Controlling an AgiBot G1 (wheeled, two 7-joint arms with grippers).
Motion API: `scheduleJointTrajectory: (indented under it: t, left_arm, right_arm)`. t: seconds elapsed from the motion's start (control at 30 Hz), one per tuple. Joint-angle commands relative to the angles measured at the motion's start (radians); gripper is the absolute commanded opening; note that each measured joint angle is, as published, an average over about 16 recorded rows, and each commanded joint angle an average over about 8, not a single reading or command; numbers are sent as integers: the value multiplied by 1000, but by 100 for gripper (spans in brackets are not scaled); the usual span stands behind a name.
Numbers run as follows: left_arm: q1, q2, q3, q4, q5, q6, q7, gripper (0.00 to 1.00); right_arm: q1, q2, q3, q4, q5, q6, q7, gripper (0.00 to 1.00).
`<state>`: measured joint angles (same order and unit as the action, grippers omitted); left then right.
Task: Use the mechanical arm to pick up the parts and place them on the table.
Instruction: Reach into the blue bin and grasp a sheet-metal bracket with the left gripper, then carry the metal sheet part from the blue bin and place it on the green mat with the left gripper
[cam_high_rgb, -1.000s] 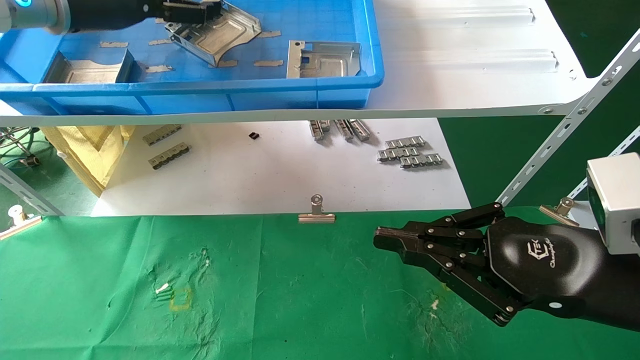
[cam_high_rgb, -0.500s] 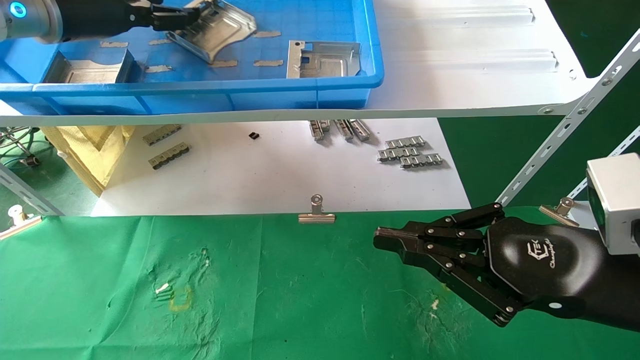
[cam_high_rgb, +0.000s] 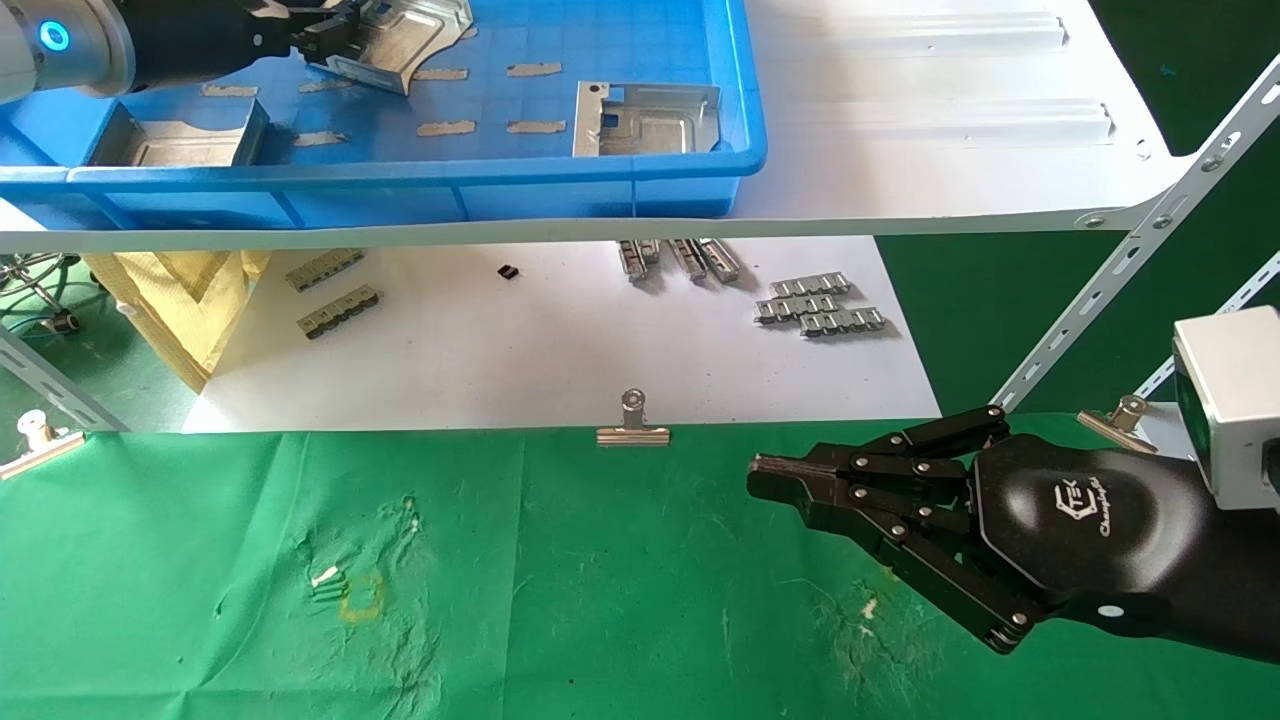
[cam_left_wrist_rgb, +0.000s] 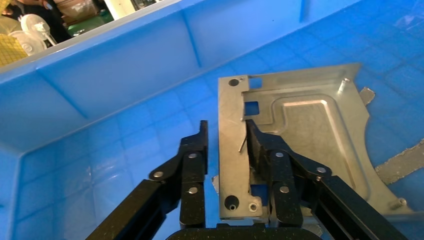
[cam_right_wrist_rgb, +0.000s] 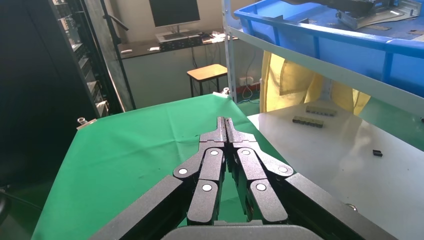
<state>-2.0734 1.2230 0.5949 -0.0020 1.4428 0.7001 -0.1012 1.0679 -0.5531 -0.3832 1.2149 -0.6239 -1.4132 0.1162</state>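
My left gripper (cam_left_wrist_rgb: 225, 142) was closing on one part (cam_left_wrist_rgb: 295, 145) in the blue bin (cam_high_rgb: 600, 185); two other parts remained inside, none on the table (cam_high_rgb: 550, 600). My right gripper (cam_high_rgb: 790, 480) idled, fingers together.

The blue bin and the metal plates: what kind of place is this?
Probably a factory-style test bench: stamped metal plates in a blue bin on a slotted-steel shelf, with office monitor behind.

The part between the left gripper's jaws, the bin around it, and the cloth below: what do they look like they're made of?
Part: seemingly stamped sheet metal, matte silver, with embossed steps, punched holes and a bent flange that the left gripper's jaws straddle. Bin: likely moulded plastic, glossy blue, with a gridded floor. Cloth: woven-looking green fabric, wrinkled. The right gripper is parked above it.
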Motion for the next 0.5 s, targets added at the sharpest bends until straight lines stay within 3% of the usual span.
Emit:
scheduleJointTrajectory:
  t: [0.03, 0.1, 0.13, 0.5]
  left_arm:
    - [1, 3, -1, 1, -1, -9, 0, 0]
    - [1, 4, -2, 0, -3, -8, -1, 0]
    - [0, 5, -3, 0, -5, -6, -2, 0]
    - [-22, -35, -25, -46, -37, 136, 48, 0]
  right_arm:
    - [0, 0, 0, 0, 0, 0, 0, 72]
    - [0, 0, 0, 0, 0, 0, 0, 96]
    - [0, 0, 0, 0, 0, 0, 0, 100]
    - [0, 0, 0, 0, 0, 0, 0, 100]
